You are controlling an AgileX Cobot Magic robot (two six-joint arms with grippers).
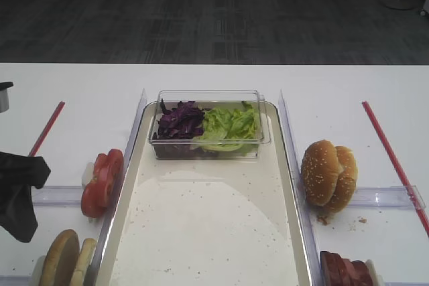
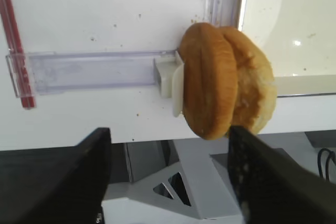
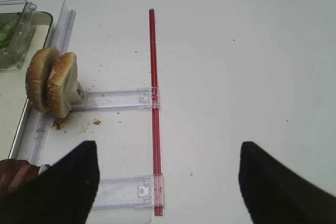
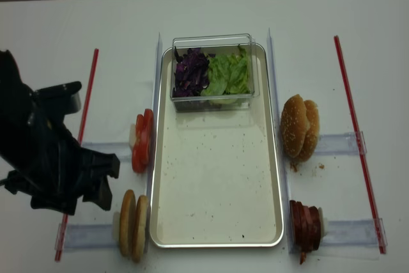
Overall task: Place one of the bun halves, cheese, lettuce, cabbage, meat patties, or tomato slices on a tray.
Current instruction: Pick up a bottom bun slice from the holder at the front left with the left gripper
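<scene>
1. The two round, flat, golden-brown bun halves (image 4: 133,224) stand on edge, side by side, in a small white holder near the front left corner of the bench (image 1: 335,92), just beside the long cream tray with the shiny metal rim (image 4: 155,158).
2. The black left jaws (image 2: 168,177) are wide open and hold nothing. In the left wrist view the buns (image 2: 226,80) sit off to the right, a little ahead of the right finger, not touching it.
3. The flat faces of the buns point left and right, so the thin edges point toward the jaws. I think the jaws must close across the flat faces.
4. The left arm is much nearer to these buns. The black right jaws (image 3: 168,182) are open and empty too, over bare bench on the far right side, well apart from the buns.
5. The tray floor is bare in the middle and front, so there is lots of room to set a bun down. The clear plastic tub (image 1: 209,125) with dark purple shredded cabbage (image 1: 178,122) and light green ruffled lettuce (image 1: 231,125) takes up only the back end.
6. Watch out: the tray's raised rim is right next to the buns, and the row of bright red tomato slices (image 4: 142,140) stands just behind them on the same side.
</scene>
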